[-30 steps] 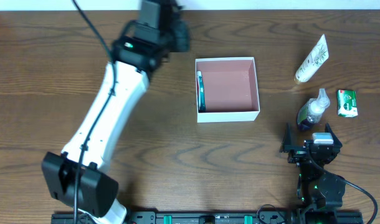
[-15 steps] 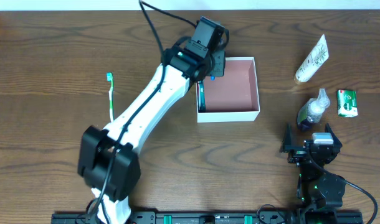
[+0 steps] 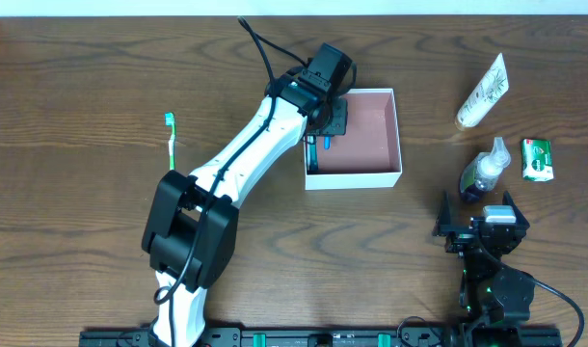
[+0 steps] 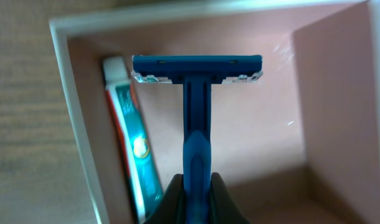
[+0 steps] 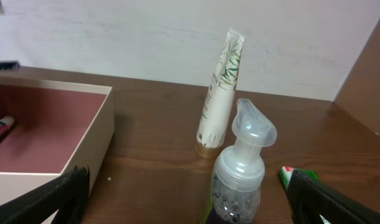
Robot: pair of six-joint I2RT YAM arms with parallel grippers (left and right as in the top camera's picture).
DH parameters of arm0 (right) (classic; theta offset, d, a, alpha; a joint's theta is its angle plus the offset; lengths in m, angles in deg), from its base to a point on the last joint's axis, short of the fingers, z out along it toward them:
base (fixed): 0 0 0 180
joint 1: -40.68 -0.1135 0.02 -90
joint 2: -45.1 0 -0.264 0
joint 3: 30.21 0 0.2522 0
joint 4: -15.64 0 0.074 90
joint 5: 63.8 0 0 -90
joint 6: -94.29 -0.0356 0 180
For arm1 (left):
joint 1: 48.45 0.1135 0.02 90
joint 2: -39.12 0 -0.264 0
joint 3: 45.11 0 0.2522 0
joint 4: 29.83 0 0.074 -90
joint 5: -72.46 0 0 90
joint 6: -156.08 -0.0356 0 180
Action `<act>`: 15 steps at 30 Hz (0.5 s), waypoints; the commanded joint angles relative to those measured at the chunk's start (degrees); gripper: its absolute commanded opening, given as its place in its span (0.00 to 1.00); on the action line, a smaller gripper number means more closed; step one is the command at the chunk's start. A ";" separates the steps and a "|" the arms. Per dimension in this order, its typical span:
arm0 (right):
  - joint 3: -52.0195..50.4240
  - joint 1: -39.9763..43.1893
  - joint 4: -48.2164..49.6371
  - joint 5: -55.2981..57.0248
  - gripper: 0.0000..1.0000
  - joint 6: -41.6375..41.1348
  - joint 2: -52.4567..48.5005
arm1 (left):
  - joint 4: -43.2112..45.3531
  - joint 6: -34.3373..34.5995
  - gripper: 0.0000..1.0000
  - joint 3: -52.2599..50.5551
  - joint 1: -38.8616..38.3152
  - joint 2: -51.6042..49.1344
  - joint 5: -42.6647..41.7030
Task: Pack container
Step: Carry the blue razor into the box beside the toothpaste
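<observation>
- One blue razor (image 4: 196,106), clamped in the jaws of the left gripper (image 4: 195,186), hangs over the container (image 4: 71,87).
- Jaws of the right gripper (image 5: 189,186) stand apart, well right of the container.

Open container (image 4: 252,130) floor — toothpaste (image 4: 135,155) leftmost

Toothpaste (image 4: 133,149) in container (image 3: 357,177) by left wall; toothbrush (image 3: 171,140) left of container; tube (image 3: 483,92), bottle (image 3: 483,172), packet (image 3: 537,159) right.
</observation>
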 commanded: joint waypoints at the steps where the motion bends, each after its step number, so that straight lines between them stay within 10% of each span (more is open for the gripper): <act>1: -0.13 -0.39 -0.22 -0.22 0.99 0.74 0.35 | -1.57 0.55 0.08 -0.26 -0.13 -2.49 0.31; 15: -0.13 -0.39 -0.22 -0.22 0.99 0.74 0.35 | -2.25 2.25 0.09 -0.26 -0.11 -3.34 4.02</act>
